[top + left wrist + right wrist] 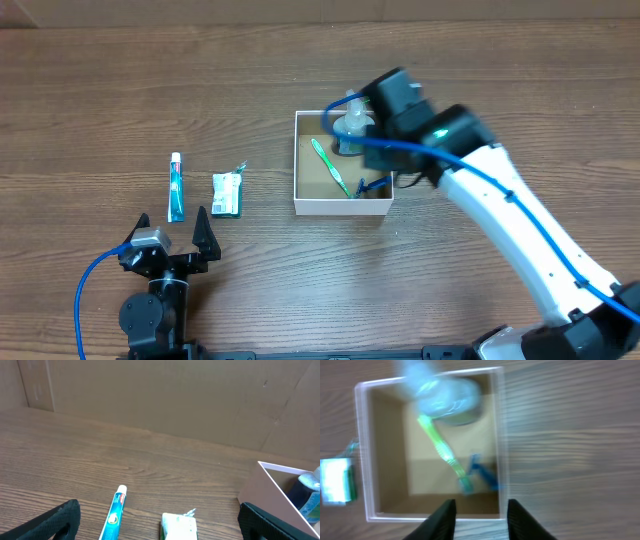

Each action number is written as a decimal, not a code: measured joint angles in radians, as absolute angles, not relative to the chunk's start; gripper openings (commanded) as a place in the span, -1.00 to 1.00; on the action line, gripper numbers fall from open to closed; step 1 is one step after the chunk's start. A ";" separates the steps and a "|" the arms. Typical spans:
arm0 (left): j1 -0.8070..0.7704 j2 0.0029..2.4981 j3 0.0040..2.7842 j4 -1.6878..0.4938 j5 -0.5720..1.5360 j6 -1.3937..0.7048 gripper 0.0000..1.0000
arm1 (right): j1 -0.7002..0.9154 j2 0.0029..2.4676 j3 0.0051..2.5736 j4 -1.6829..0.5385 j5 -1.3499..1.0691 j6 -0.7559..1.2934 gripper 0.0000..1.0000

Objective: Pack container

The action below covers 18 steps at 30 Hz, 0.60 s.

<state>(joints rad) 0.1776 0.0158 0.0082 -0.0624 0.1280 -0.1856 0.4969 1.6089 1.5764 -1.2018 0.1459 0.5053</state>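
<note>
Cardboard seems to be what the container point(343, 206) is made of. It should be light and fairly stiff along its folded walls, but easy to dent, and it may skid over the wooden bench point(480, 50) if nudged. A sound hold would probably be one wall pinched from above near its middle, with one finger inside and one outside. A flat push against a wall would also move it. The open rim looks the weakest part, and the corners should resist crushing better. With things already inside, lifting it by a single wall might tip it.

It is a small, square, shallow box with white walls and a brown floor, open at the top. In the overhead view it sits on the bench a little right of centre. A green toothbrush point(330, 168) lies diagonally inside it. A small blue razor lies by the wall nearest the robot, and a clear bottle point(352, 125) sits at the far wall.

The right gripper point(479, 522) hangs above the container, close to the bottle, with its fingers parted and nothing between them. The left gripper point(172, 232) is also spread and empty, raised well above the bench and well apart from the container. A toothpaste tube point(176, 187) and a small white-and-green packet point(227, 194) lie just ahead of it, both outside the box.
</note>
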 measured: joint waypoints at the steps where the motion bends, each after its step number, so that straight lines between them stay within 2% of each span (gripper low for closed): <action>1: 0.178 0.016 0.008 -0.062 0.128 -0.186 1.00 | 0.441 1.599 1.576 -1.234 0.148 0.514 0.64; 2: 0.178 0.016 0.008 -0.062 0.128 -0.186 1.00 | 0.399 1.595 1.576 -1.253 0.149 0.514 0.94; 3: 0.178 0.016 0.008 -0.062 0.128 -0.186 1.00 | 0.361 1.592 1.576 -1.274 0.150 0.520 1.00; 9: 0.178 0.016 0.008 -0.062 0.128 -0.186 1.00 | 0.129 1.591 1.576 -1.336 0.154 0.521 1.00; 18: 0.178 0.016 0.008 -0.062 0.128 -0.186 1.00 | 0.060 1.591 1.576 -1.347 0.165 0.520 1.00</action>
